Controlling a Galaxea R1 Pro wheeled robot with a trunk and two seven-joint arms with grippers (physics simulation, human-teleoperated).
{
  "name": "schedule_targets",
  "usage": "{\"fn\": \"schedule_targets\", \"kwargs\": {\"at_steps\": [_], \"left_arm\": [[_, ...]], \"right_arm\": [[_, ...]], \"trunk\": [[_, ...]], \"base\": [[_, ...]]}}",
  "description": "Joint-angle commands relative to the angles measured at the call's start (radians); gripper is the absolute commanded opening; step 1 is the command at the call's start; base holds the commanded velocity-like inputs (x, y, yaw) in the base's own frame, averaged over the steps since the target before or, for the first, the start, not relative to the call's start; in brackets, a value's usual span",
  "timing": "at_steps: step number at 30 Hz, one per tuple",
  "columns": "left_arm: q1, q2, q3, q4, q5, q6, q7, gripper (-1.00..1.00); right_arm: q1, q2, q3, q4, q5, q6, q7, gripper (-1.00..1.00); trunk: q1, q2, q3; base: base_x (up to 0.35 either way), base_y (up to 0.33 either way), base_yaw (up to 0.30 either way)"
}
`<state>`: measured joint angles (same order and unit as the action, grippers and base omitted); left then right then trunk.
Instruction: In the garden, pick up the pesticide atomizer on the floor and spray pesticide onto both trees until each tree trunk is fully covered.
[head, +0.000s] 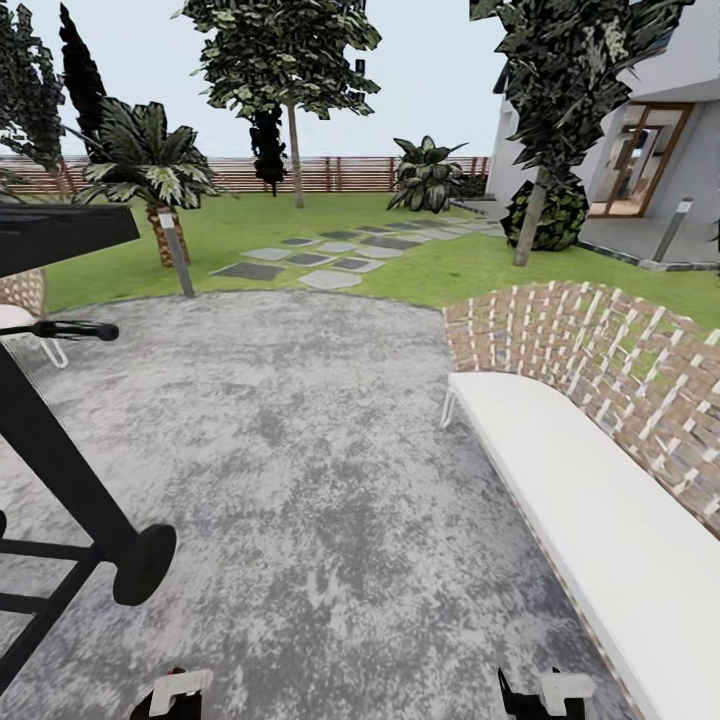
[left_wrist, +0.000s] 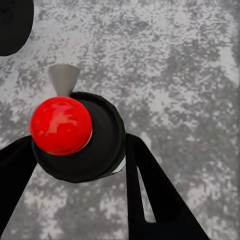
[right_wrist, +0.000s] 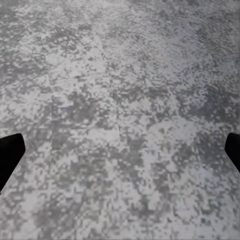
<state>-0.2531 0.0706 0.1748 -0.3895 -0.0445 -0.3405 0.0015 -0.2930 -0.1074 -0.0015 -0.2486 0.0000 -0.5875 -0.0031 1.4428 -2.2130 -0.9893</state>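
1. Two grippers: the left gripper (left_wrist: 80, 142) has its black fingers pressed against either side of the pesticide atomizer (left_wrist: 102, 145), pinching its round black body above the patio.
2. One red knob (left_wrist: 61, 125) tops the atomizer, and one grey cone-shaped nozzle (left_wrist: 64, 79) sticks out beside it.
3. On the right gripper (right_wrist: 120, 155) the fingers are spread wide with nothing between them, over mottled grey paving (right_wrist: 120, 90).
4. Two trees with pale trunks stand on the lawn (head: 250, 225): the far trunk (head: 295, 150) near the fence (head: 340, 173), the nearer trunk (head: 528, 228) by the house (head: 690, 150).
5. Two lamp posts (head: 178, 250), one white bench (head: 570, 490), and one black wheeled frame (head: 70, 470) at the left.
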Motion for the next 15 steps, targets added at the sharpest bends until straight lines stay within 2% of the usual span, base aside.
{"fn": "schedule_targets", "kwargs": {"at_steps": [1, 15], "left_arm": [[0.0, 0.0, 0.0, 0.0, 0.0, 0.0, 0.0, -1.0], [0.0, 0.0, 0.0, 0.0, 0.0, 0.0, 0.0, -1.0]], "right_arm": [[0.0, 0.0, 0.0, 0.0, 0.0, 0.0, 0.0, 1.0], [0.0, 0.0, 0.0, 0.0, 0.0, 0.0, 0.0, 1.0]], "trunk": [[0.0, 0.0, 0.0], [0.0, 0.0, 0.0]], "base": [[0.338, 0.0, -0.014], [0.338, 0.0, -0.001]]}}
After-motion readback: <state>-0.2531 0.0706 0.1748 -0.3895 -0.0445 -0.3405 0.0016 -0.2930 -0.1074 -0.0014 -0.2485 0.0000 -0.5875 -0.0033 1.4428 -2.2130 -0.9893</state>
